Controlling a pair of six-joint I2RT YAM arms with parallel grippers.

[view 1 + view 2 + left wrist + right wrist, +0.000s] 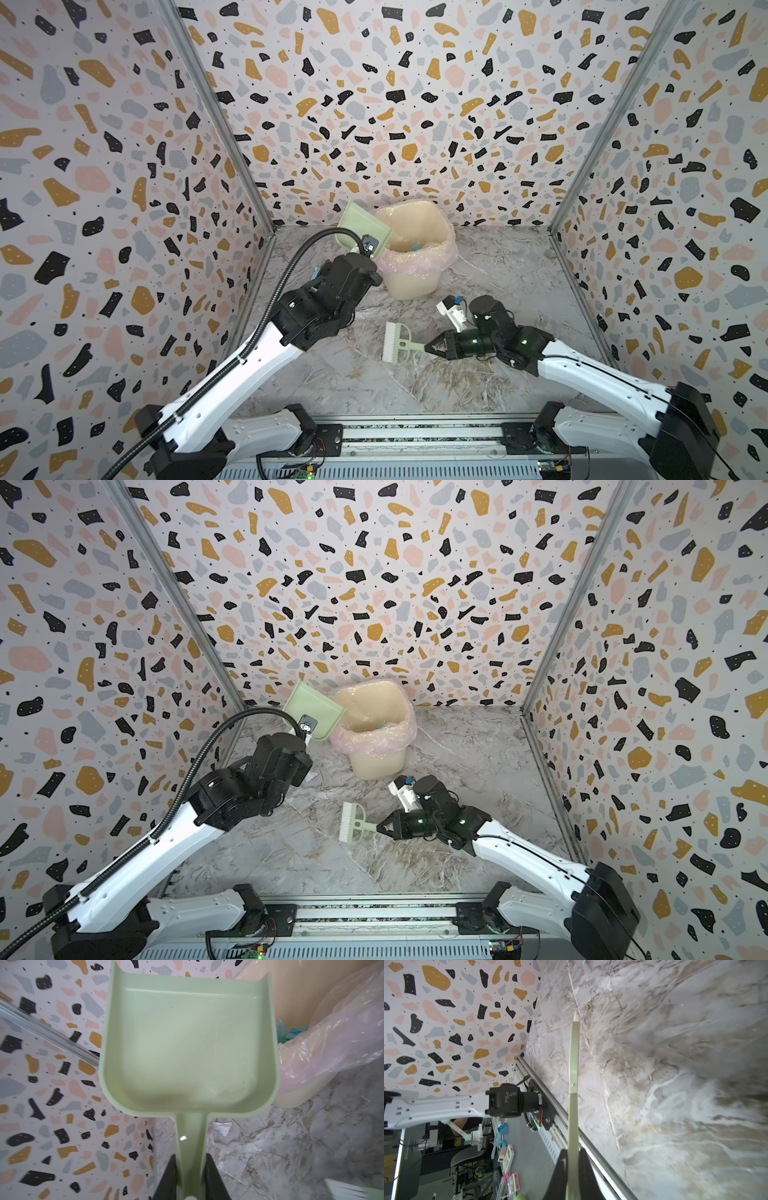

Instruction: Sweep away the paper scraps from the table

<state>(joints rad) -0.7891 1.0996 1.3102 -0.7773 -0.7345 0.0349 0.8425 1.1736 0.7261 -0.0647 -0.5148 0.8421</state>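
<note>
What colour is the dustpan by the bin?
The dustpan is plain pale green, clearest in the left wrist view.

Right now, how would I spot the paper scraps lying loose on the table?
Start at the cream, pink-lined bin at the back of the table. Beside its base, beneath the raised green dustpan, lies a crumpled white paper scrap; a light blue one lies on the table by the left arm, and other blue and green ones are inside the bin.

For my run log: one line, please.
left hand: grips empty pale green plastic dustpan | right hand: grips pale green brush | white and light blue paper scraps on table
</note>
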